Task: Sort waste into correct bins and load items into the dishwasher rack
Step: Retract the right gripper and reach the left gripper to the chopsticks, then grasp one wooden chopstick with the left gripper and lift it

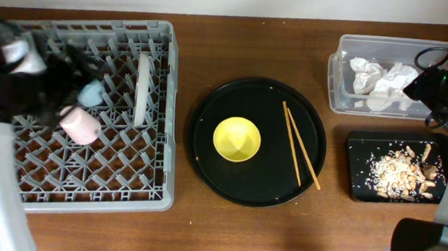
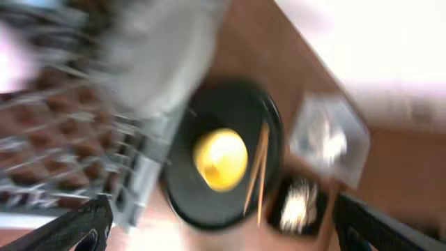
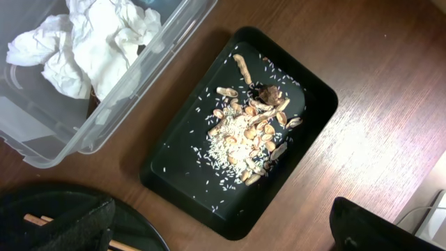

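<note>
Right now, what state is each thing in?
pink cup, in the dishwasher rack
light-blue cup, in the rack
plate, on edge in the rack
yellow bowl, upright and empty on the round tray
chopsticks, loose on the round tray
napkins, in the clear tub
food scraps, in the black tray
left gripper, open, empty
right gripper, open, empty

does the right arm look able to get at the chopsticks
probably yes: the chopsticks lie uncovered on the right side of the round black tray, apart from the yellow bowl, and the open right end effector hovers over the scrap bin nearby
</note>
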{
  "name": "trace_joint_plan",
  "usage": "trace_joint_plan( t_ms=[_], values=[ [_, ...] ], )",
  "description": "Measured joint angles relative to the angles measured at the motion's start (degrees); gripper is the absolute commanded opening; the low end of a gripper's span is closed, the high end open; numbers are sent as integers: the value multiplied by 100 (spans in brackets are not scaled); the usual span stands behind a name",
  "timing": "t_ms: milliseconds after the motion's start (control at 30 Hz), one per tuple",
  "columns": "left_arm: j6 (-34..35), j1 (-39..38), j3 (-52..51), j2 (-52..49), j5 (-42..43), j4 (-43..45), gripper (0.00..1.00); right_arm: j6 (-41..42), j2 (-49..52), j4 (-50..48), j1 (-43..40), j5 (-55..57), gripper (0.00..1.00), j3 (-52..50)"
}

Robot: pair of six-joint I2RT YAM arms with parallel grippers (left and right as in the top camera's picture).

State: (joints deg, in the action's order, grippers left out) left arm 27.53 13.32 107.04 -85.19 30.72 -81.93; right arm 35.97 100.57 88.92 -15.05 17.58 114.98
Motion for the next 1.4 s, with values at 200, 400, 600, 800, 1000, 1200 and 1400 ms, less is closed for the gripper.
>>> trace_joint_plan(
  t_ms=[200,400,600,800,1000,1200,1400],
  values=[
    [-391,-2371,0,-164,407,656,99,2,0,0,0,0,99,0],
    [-470,-4793,48,-1410,-155,892,99,2,0,4,2,-2,99,0],
    [-494,-5434,481,-2719,-1263,1012,63,2,0,0,0,0,99,0],
    [295,-5958,612,-3204,-2789,1919,52,4,0,0,0,0,99,0],
    [647,-6610,643,-3589,-3547,3104,58,-2,0,0,0,0,99,0],
    [1003,-6964,654,-4153,-3974,3397,50,0,0,0,0,0,99,0],
    [1843,-6964,656,-4258,-3779,3195,55,0,0,0,0,0,99,0]
  ],
)
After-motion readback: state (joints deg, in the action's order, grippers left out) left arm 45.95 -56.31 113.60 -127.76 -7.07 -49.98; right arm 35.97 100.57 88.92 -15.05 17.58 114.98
